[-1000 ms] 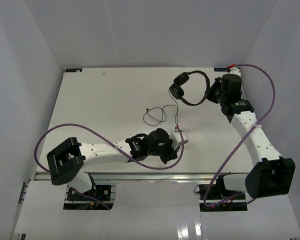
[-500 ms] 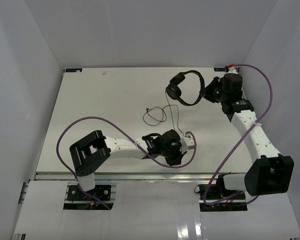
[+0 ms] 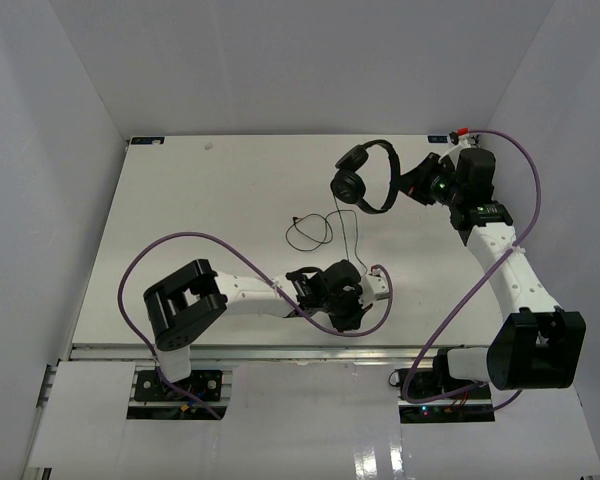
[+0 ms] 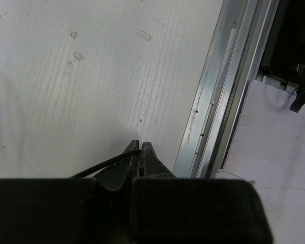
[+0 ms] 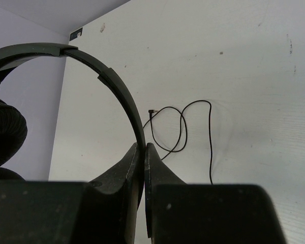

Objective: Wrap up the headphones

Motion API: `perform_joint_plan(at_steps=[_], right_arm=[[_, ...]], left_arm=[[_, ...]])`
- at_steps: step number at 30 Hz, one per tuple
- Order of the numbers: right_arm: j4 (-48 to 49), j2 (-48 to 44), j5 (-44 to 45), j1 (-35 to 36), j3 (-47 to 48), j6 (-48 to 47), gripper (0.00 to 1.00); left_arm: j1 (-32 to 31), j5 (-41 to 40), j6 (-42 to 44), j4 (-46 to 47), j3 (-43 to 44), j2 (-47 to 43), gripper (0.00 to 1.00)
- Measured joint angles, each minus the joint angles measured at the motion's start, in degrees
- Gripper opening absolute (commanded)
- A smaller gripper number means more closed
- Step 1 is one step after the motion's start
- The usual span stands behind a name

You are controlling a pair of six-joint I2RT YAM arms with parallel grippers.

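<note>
Black headphones (image 3: 365, 175), just right of centre toward back of white table (image 3: 200, 220), headband (image 5: 121, 96) clamped in right gripper (image 5: 144, 147); thin cable (image 4: 107, 163) pinched tight in left gripper (image 4: 140, 146) near front edge.

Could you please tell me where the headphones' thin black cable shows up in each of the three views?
Top external: the headphone cable runs from the earcup down the middle of the table, with a loop to its left.
Left wrist: the cable is at lower left, pinched in the left gripper.
Right wrist: the cable is at centre, looped to the right of the headband.
Shared landmark: the white table.
</note>
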Motion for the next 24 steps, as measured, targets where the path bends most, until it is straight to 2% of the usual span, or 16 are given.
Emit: perform_joint_plan(at_steps=[13,24], right_arm=[[2.07,1.37,-2.79,-0.42,-0.05,2.30,0.08],[-1.16,1.40,11.25,0.37,-0.05,-0.65,0.08]], left_arm=[[0.13,0.02,0.79,-1.31,2.46,0.79,0.00],[-1.94,0.15,1.47,-6.87,10.49,3.35,0.00]])
